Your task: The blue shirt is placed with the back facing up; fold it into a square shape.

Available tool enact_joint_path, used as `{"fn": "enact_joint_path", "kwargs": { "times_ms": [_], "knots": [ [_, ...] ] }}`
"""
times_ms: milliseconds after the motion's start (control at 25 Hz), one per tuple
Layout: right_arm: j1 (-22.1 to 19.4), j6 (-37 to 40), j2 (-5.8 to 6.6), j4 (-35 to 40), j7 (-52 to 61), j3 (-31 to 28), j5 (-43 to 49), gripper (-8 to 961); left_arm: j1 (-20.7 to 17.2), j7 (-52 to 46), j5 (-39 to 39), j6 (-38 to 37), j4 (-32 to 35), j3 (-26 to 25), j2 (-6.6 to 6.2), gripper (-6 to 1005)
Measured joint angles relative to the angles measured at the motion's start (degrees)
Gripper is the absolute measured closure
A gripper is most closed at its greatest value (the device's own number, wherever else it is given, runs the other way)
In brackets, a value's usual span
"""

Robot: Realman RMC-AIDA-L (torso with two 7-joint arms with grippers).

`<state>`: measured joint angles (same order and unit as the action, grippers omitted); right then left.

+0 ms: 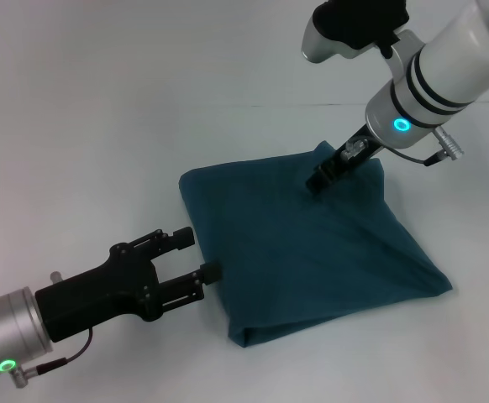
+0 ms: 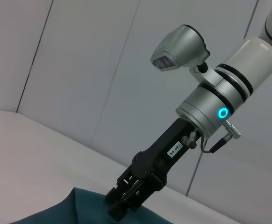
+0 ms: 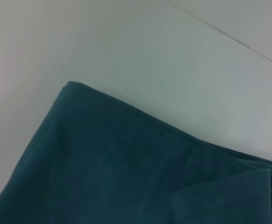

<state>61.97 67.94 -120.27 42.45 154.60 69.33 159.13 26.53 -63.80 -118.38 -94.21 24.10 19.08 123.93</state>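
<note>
The blue shirt (image 1: 312, 248) lies folded into a rough square on the white table, with one corner pointing toward me. My right gripper (image 1: 318, 179) comes down on its far corner and is part open at a raised fold of cloth; creases run from there to the near right. The left wrist view shows that gripper (image 2: 121, 204) with its fingers part open on the shirt (image 2: 80, 210). My left gripper (image 1: 196, 255) is open beside the shirt's left edge, its nearer fingertip (image 1: 212, 272) above the cloth's edge. In the right wrist view only the shirt (image 3: 126, 172) and the table show.
The white table (image 1: 102, 126) stretches bare on all sides of the shirt. A thin seam line (image 1: 228, 104) crosses it at the back. The right arm's wrist camera (image 2: 178, 46) hangs above the shirt's far corner.
</note>
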Motion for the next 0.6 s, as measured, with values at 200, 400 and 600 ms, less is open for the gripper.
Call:
{"fn": "enact_joint_path", "kwargs": {
  "times_ms": [200,400,600],
  "knots": [
    [0.32,0.04,-0.1,-0.13,0.01,1.38,0.37,440,-0.04,0.05,0.19,0.0,-0.02,0.0,0.0,233],
    [0.35,0.04,-0.09,-0.14,0.08,2.62,0.46,440,-0.07,0.08,0.2,0.0,-0.17,0.0,0.0,233],
    [0.34,0.0,-0.11,-0.45,0.09,4.5,0.48,441,0.01,0.09,0.21,0.02,-0.26,0.0,0.0,233]
  ]
}}
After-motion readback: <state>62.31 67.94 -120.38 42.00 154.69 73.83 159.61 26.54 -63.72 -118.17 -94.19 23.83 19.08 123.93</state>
